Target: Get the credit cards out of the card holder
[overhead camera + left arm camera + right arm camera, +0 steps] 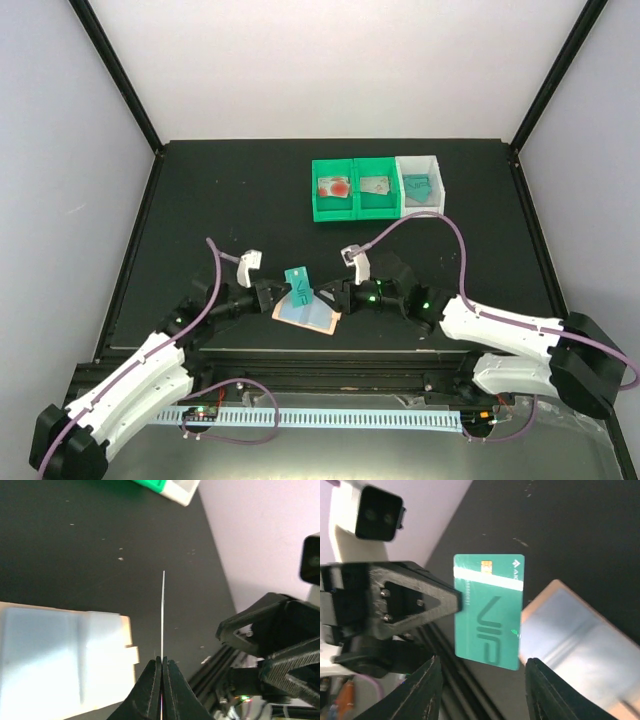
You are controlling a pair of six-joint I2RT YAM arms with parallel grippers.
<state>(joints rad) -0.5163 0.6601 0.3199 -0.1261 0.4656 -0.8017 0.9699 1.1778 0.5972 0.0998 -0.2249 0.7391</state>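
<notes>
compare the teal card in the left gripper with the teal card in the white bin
Support: the held teal card is pinched in the shut left gripper, raised beside the card holder. The binned teal card lies loose in the white bin.
Pose: the held teal card stands on edge, a thin line in the left wrist view. The binned teal card lies down.
Shared: both are small teal rectangles.

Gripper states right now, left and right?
Left gripper: shut on the teal card.
Right gripper: open, holding nothing.
</notes>
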